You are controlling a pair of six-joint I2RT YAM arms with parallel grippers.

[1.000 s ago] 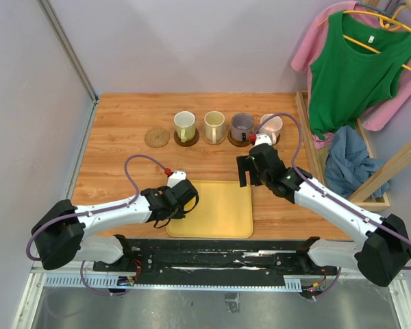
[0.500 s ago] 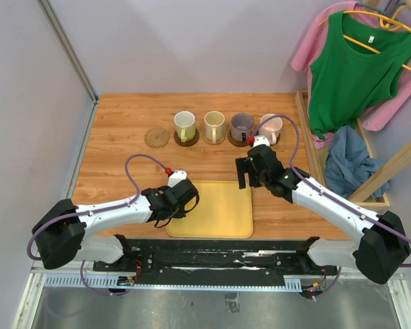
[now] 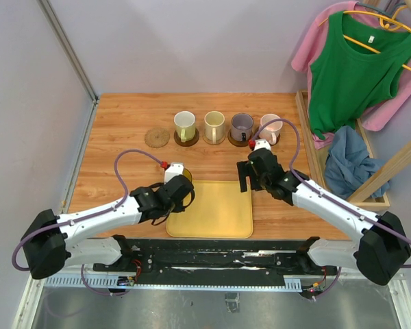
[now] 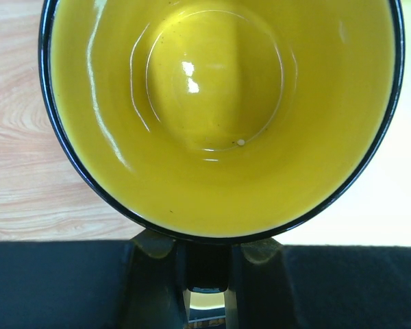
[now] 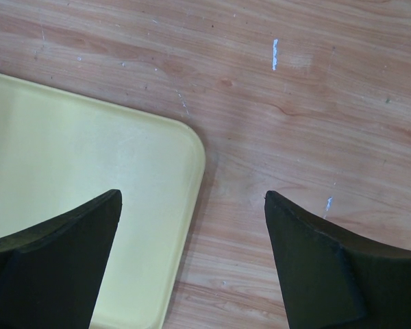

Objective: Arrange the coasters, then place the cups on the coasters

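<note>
My left gripper (image 4: pixel 205 248) is shut on the handle of the yellow cup (image 4: pixel 219 110), which fills the left wrist view. From above, this cup (image 3: pixel 185 188) hangs at the yellow tray's back-left corner, under the left gripper (image 3: pixel 178 193). At the back, an empty tan coaster (image 3: pixel 157 138) lies left of a row of cups on coasters: cream-green (image 3: pixel 184 125), cream-white (image 3: pixel 214 125), grey-purple (image 3: pixel 242 127) and pale pink (image 3: pixel 270 127). My right gripper (image 3: pixel 245 175) (image 5: pixel 192 197) hangs open and empty over the tray's back-right corner.
The yellow tray (image 3: pixel 219 212) (image 5: pixel 89 157) lies on the wooden table near the front edge, between the arms. A wooden rack (image 3: pixel 370 171) with hanging clothes and a blue cloth stands past the table's right edge. A grey wall panel borders the left side.
The left arm has swung and its gripper has shifted slightly back-left with the yellow cup in it. The right gripper has drifted a little toward the near edge, still open.
</note>
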